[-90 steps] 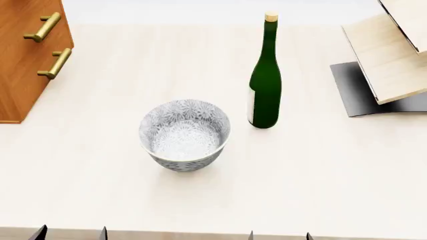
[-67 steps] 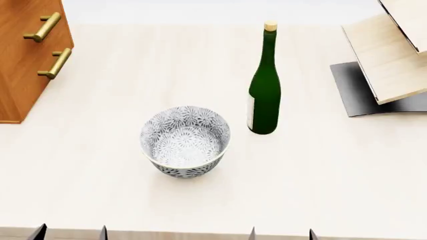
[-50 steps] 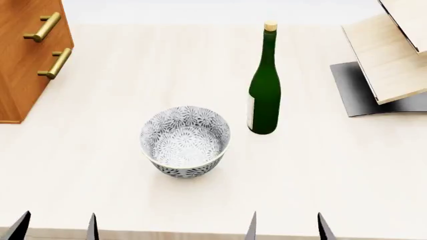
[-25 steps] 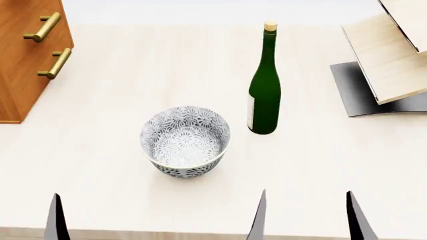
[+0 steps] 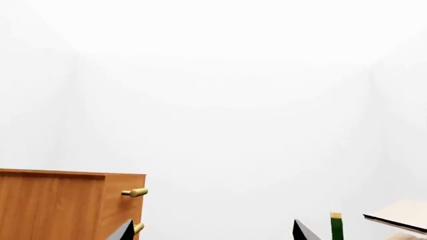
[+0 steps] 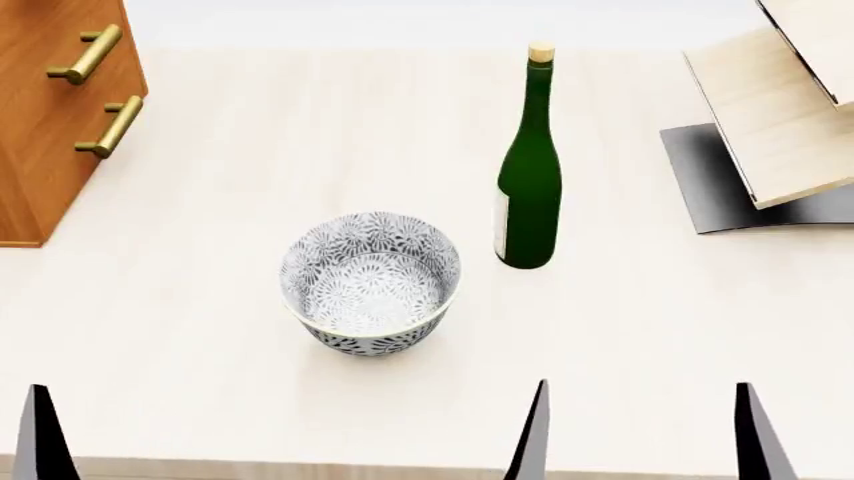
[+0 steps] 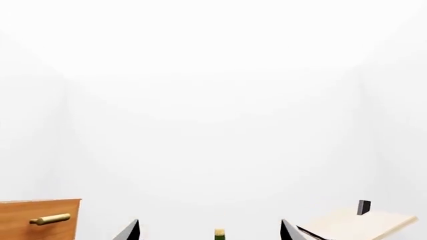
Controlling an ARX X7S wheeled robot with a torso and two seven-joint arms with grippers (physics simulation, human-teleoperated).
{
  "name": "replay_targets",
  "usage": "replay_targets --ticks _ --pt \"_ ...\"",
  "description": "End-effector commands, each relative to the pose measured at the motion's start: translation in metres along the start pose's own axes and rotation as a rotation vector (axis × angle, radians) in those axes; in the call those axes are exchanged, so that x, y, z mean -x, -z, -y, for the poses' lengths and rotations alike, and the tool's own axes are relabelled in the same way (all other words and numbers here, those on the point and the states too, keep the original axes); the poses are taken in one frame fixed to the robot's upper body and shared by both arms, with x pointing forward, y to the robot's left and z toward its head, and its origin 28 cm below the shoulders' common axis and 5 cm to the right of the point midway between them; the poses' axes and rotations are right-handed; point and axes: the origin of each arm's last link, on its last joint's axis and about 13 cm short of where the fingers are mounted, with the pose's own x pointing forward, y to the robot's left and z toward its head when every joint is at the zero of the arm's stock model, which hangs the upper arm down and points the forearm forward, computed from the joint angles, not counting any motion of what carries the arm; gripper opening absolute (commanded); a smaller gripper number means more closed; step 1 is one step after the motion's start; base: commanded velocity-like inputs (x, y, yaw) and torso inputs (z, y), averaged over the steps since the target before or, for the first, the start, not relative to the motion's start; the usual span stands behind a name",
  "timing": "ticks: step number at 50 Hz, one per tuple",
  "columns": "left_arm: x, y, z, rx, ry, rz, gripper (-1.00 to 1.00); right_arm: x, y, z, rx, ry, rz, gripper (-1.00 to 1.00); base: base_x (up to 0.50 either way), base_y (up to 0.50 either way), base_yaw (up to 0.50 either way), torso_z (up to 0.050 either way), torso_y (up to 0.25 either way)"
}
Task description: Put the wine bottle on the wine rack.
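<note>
Standing upright on the counter (image 6: pixel 667 330), the bottle (image 6: pixel 529 190) sits toward your right of centre, cork up, pale label facing the bowl (image 6: pixel 370 282). That bowl is just beside it, nearer you and to the left, apart from the glass, and its patterned inside holds nothing. The rack (image 6: pixel 787 110) is at the far right edge: two slanted wood boards over a grey base, both boards bare, well apart from the bottle. The cabinet (image 6: pixel 54 110) with brass handles stands at the far left.

Your right gripper (image 6: pixel 641 435) shows only two dark fingertips at the near edge, spread wide, so its jaws stand open, holding nothing, short of the bottle. Of your left gripper (image 6: pixel 40 440) the head view catches one fingertip; the left wrist view shows two tips with a wide gap, so those jaws are open too. Both wrist views look mostly at blank white wall, with the cork barely in sight.
</note>
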Motion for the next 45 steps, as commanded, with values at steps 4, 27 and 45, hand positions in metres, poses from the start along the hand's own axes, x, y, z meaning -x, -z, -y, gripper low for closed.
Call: replay_targets --ticks 4,27,45 --pt "0.0014 -0.0033 0.0009 0.004 0.003 0.043 1.0 0.0005 -0.0029 -0.0005 -0.013 -0.011 0.013 1.0 0.0 0.0 0.0 0.0 0.0" --pt "0.0016 -0.0018 0.001 0.004 0.003 0.033 1.0 0.0016 0.0012 -0.0018 -0.011 -0.018 -0.026 1.0 0.06 0.0 0.0 0.0 0.0" --pt "0.001 -0.0007 0.001 0.001 0.006 0.029 1.0 0.0003 0.0047 -0.0006 -0.008 -0.016 -0.044 1.0 0.07 0.0 0.0 0.0 0.0"
